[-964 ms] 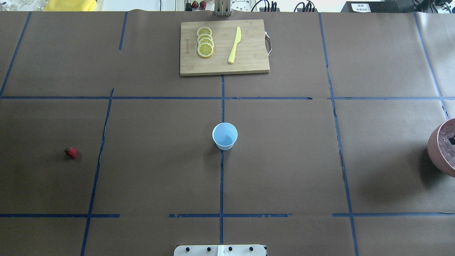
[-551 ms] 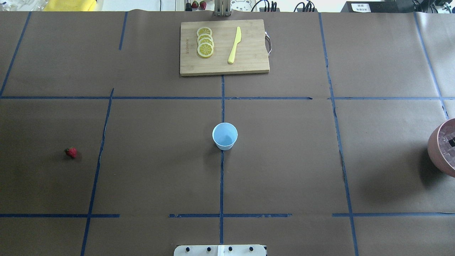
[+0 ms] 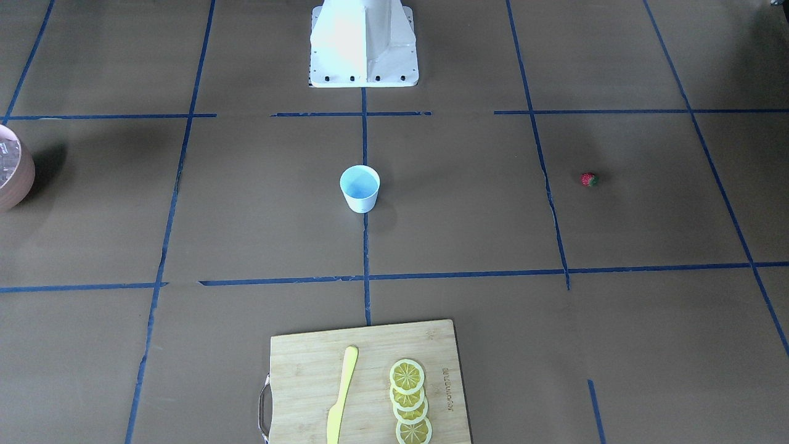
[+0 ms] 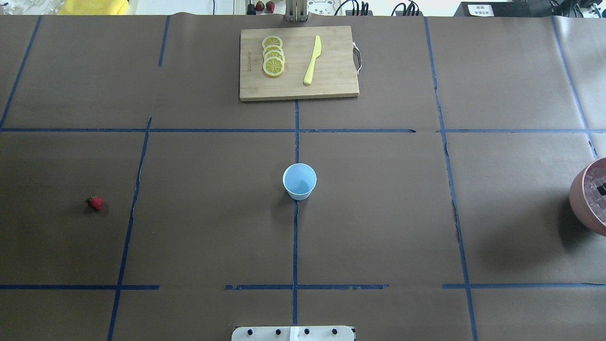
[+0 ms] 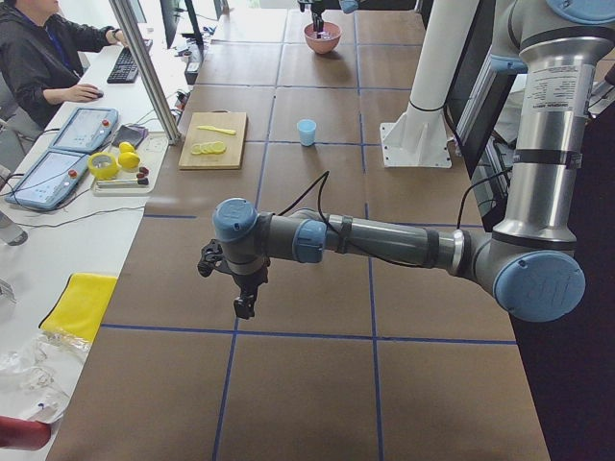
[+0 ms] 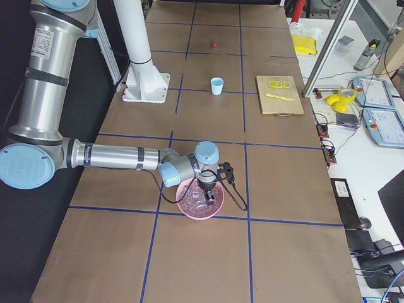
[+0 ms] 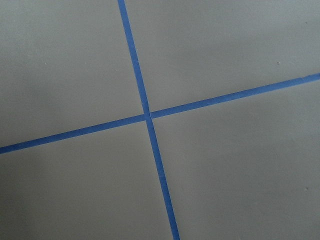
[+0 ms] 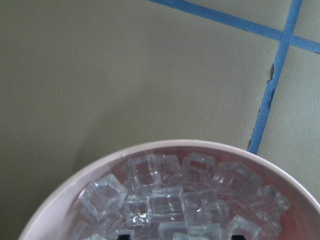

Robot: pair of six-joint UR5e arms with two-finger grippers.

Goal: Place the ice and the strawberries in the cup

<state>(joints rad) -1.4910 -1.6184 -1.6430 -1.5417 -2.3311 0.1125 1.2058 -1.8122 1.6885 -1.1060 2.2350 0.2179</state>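
1. The cup (image 4: 299, 181) stands upright near the middle of the table, on a blue tape line. Its pale blue inside is in plain view.
2. The strawberry (image 4: 94, 203) lies on the brown paper, well off to the robot's left of the cup.
3. The ice (image 8: 165, 200) is heaped in a pink bowl (image 4: 581, 203) at the table's right end, well apart from the cup.
4. The right gripper (image 6: 207, 190) reaches down into the bowl, low among the ice. In the right wrist view its dark fingertips (image 8: 239, 232) show at the bottom edge. They stand apart with several cubes between them, so it is released and grips nothing.
5. The left gripper (image 5: 245, 305) points down over the table near its left end, and its camera looks at a crossing of tape lines (image 7: 147, 116). Only the side view shows it, so I cannot tell whether it is released or clenched.
6. A cutting board (image 4: 293, 90) lies on the far side of the table from the robot. It carries a row of overlapping lemon slices (image 4: 273, 56) and, near them, a yellow knife (image 4: 312, 60).
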